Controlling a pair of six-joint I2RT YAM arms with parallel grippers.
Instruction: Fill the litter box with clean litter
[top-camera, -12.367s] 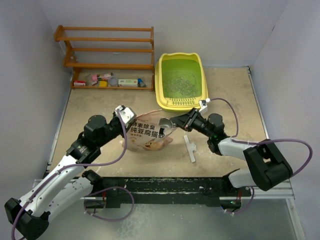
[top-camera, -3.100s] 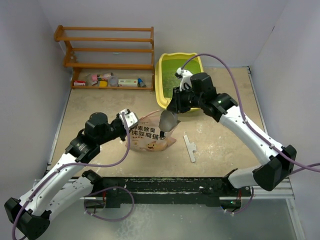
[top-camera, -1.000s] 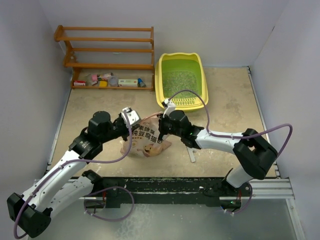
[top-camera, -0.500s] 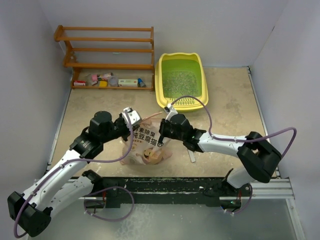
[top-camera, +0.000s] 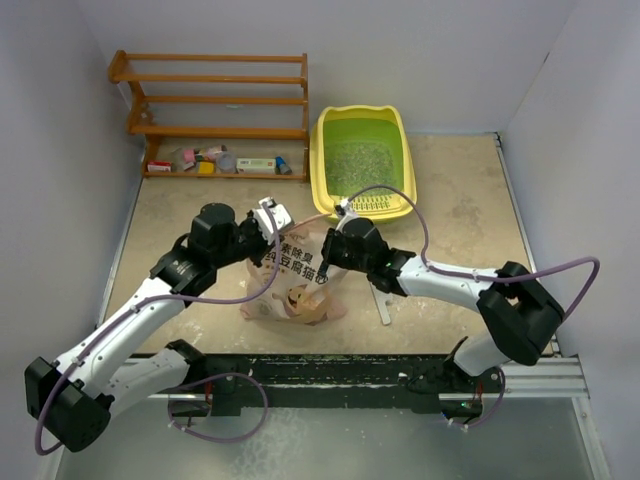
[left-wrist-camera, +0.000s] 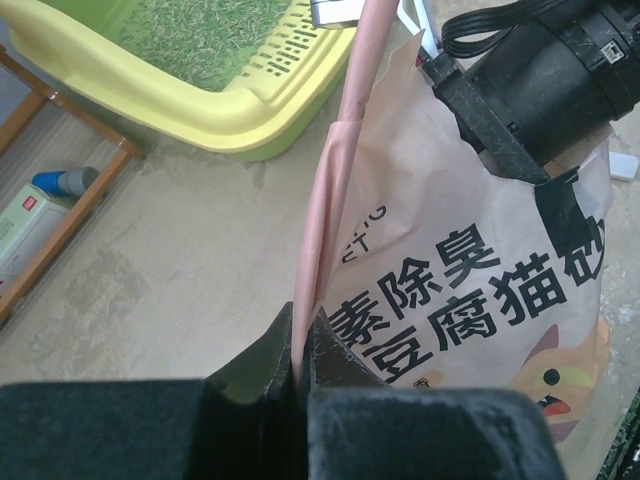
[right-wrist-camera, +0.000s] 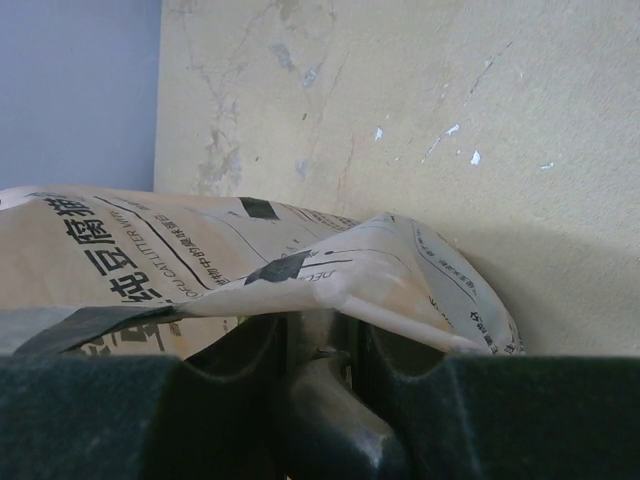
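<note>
pinching the top edge of the bag (left-wrist-camera: 470, 290) flat in the left gripper (left-wrist-camera: 300, 335), jaws fully closed on the pink fold, holding the mouth up toward the near edge of the table (top-camera: 450, 230), a little left of centre. reaching into that mouth from the right with the right gripper (right-wrist-camera: 320, 335), clamped around a translucent handle, most likely the scoop (right-wrist-camera: 322, 415). cannot see its bowl, hidden inside the bag, so cannot tell whether loaded.

sitting at the far edge of the table, right of centre and just beside the wooden rack (top-camera: 210, 100): the litter box (top-camera: 318, 165), with a layer of litter (top-camera: 360, 160) over the floor of the green basin. judged partly done, with more scoops needed.

risks from here:
- tearing or slipping of the thin bag edge, if pulled hard by the left gripper while the scoop drags against the inside.
- sagging of the mouth and tipping of the bag, dumping grains onto the table.
- snagging the scoop on crumpled paper on the way out, flicking litter around.
- spilling on the way across, given bare table between bag and box and the slotted front lip to clear. best kept level and lifted high enough before tilting.
</note>
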